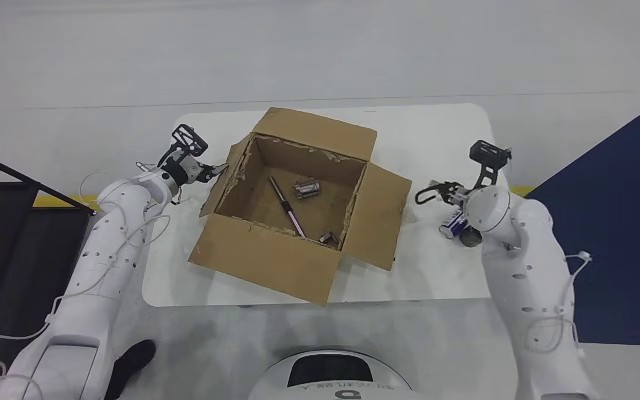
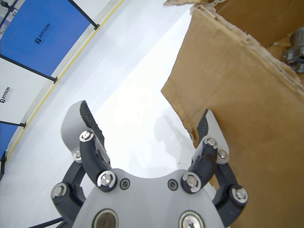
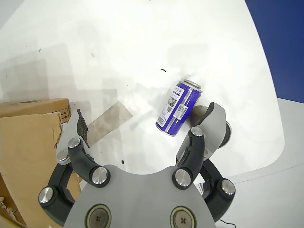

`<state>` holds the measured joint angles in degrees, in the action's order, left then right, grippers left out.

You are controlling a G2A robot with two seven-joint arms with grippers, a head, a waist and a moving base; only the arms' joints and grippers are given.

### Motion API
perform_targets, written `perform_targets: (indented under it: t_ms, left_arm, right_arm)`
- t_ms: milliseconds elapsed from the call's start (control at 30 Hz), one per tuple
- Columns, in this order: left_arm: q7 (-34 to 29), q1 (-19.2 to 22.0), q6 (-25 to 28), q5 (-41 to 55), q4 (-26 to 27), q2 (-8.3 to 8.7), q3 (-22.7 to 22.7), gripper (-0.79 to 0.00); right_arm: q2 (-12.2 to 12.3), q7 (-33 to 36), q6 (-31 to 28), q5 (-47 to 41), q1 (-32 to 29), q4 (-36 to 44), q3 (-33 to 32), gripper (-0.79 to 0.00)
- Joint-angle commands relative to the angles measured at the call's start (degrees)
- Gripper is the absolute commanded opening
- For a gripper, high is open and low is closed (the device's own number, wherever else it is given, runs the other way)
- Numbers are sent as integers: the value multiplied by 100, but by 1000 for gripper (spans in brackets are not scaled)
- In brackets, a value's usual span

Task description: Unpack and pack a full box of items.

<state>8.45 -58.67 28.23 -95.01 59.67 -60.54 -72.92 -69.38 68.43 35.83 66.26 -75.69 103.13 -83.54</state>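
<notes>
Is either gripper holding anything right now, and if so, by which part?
Nothing is held. The left gripper is open beside the box; the right gripper is open beside the can.

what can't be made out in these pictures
- Right wrist view: round grey thing beside the can, mostly behind the right end effector.
- Left wrist view: metal part in the box, cut off by box wall and picture edge.
- Top view: small thing in the box's corner, too small to name.
</notes>
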Motion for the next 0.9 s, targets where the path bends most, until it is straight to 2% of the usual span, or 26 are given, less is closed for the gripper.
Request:
perform_targets:
  t_ms: [0, 267, 833, 867]
  left_arm:
    - [0, 0, 0, 0, 0, 0, 0, 0]
    - [0, 0, 0, 0, 0, 0, 0, 0]
    - [0, 0, 0, 0, 0, 0, 0, 0]
    - [0, 0, 0, 0, 0, 0, 0, 0]
  right_arm:
    - [-26, -45, 48, -8, 77, -210, 97, 0]
    - [-110, -109, 111, -17, 449, -1102, 246, 0]
    - [-267, -133, 135, 58, 849, -1923, 488, 0]
    - [-273, -136, 138, 61, 855, -1939, 488, -18]
